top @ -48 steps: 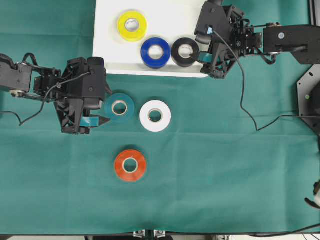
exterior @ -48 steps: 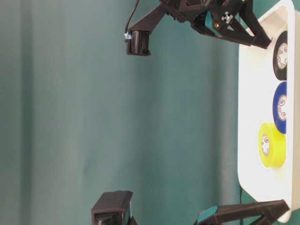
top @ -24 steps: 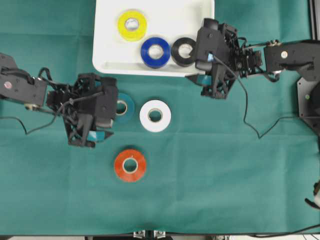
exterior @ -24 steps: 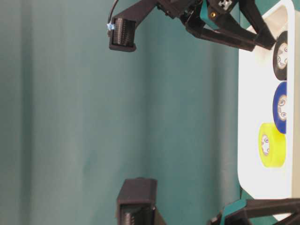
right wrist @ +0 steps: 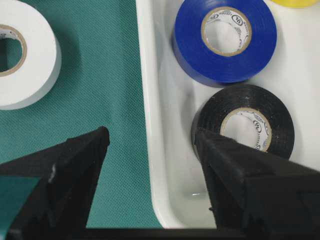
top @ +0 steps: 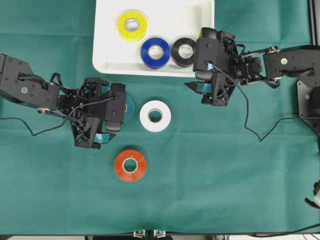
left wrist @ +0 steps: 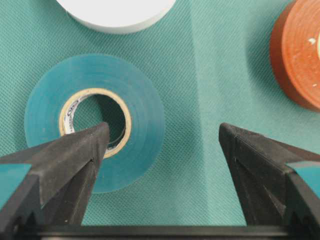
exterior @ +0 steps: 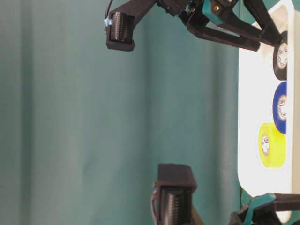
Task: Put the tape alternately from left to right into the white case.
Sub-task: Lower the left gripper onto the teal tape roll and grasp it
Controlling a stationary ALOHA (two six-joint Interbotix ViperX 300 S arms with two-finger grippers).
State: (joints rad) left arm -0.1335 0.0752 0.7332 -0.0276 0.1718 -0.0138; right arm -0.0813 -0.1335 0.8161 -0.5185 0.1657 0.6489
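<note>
**Three rolls in the tray, three on the cloth**

While the yellow roll (top: 132,25), blue roll (top: 155,52) and black roll (top: 184,51) lie flat inside the white case (top: 165,15), the teal roll (left wrist: 95,121), white roll (top: 155,115) and orange-red roll (top: 130,165) lie flat on the green cloth (top: 225,165) in front of it. Blue and black touch each other near the case's front rim; yellow lies apart, further back.

On the cloth the teal roll sits just beside the white one, with the orange-red roll nearer the table's front edge. In the overhead view the left arm's body covers most of the teal roll.

Over that teal roll the left gripper (left wrist: 160,137) has its jaws spread wide: one fingertip lies over the roll's pale core, the other over bare cloth between the teal and orange-red rolls. Whether either tip touches anything cannot be told.

At the case's front right corner the right gripper (right wrist: 150,145) is also spread apart, empty, straddling the rim: one finger over the cloth, the other beside the black roll inside the case.
</note>
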